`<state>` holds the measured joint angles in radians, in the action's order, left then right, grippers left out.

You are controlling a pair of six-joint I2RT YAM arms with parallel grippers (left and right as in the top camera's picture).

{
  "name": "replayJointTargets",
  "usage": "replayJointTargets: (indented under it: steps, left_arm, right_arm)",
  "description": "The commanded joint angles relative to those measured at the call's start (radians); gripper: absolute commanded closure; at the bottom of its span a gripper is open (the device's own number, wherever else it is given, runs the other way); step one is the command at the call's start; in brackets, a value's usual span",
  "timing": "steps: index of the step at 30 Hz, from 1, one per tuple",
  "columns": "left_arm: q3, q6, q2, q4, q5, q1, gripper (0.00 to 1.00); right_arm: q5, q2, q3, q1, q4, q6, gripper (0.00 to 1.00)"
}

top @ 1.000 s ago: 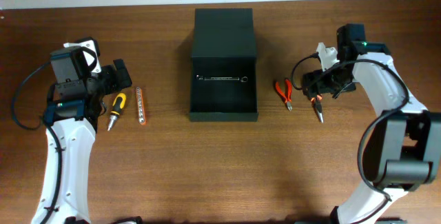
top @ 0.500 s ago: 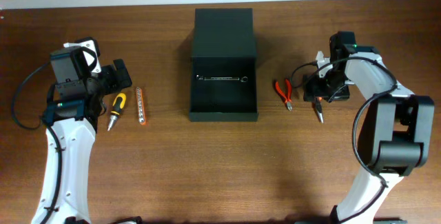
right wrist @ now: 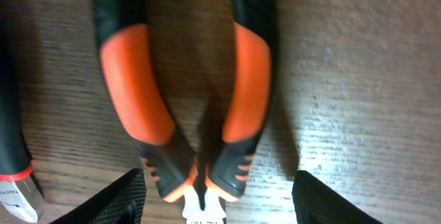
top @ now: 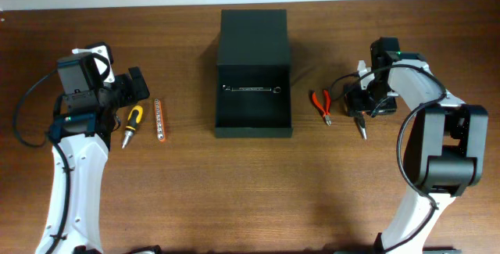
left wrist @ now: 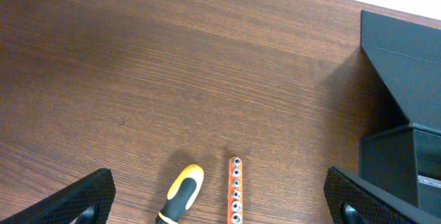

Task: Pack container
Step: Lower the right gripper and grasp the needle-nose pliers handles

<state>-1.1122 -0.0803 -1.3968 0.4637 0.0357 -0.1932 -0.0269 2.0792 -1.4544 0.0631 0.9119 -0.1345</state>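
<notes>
Brown wood-grain surface (top: 250, 199) carries everything. Far left, my left hand (left wrist: 220, 198) hangs above it, spread as wide as it goes, nothing in it. Just right of it lies a yellow-black screwdriver (top: 133, 119), and beside that an orange bit strip (top: 159, 119), both running near-to-far, close but not touching.

Centre, toward the far side: the container (top: 253, 113), matte black, lid swung open and laid back on the far side. One wrench (top: 251, 90) lies crosswise inside, close to the hinge end.

Right of the container, apart from it, red pliers (top: 321, 105) lie on the surface. Further right, my right hand (right wrist: 224, 196) is down over orange-black pliers (right wrist: 127, 93), a finger each side w/ gaps showing on both sides: partly open, not gripping.
</notes>
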Motion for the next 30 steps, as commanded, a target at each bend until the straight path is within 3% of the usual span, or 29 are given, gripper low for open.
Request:
replayJointTargets:
  steps: [1,18,25,30]
  left_arm:
    - [-0.020,-0.010,-0.003,-0.002,-0.007,-0.006,0.01]
    - [-0.020,-0.010,-0.003,-0.002,-0.007,-0.006,0.01]
    - [-0.020,-0.010,-0.003,-0.002,-0.006,-0.006,0.01]
    - [-0.020,-0.010,-0.003,-0.002,-0.007,-0.006,0.01]
  right_arm:
    - [0.024,0.007,0.011,-0.031,-0.005,-0.045,0.32]
    - [0.062,0.041,0.019,-0.029,0.001,0.065,0.31]
    - [0.061,0.066,0.019,-0.030,0.008,0.056,0.32]
    - [0.058,0.066,0.019,-0.031,0.007,-0.032,0.32]
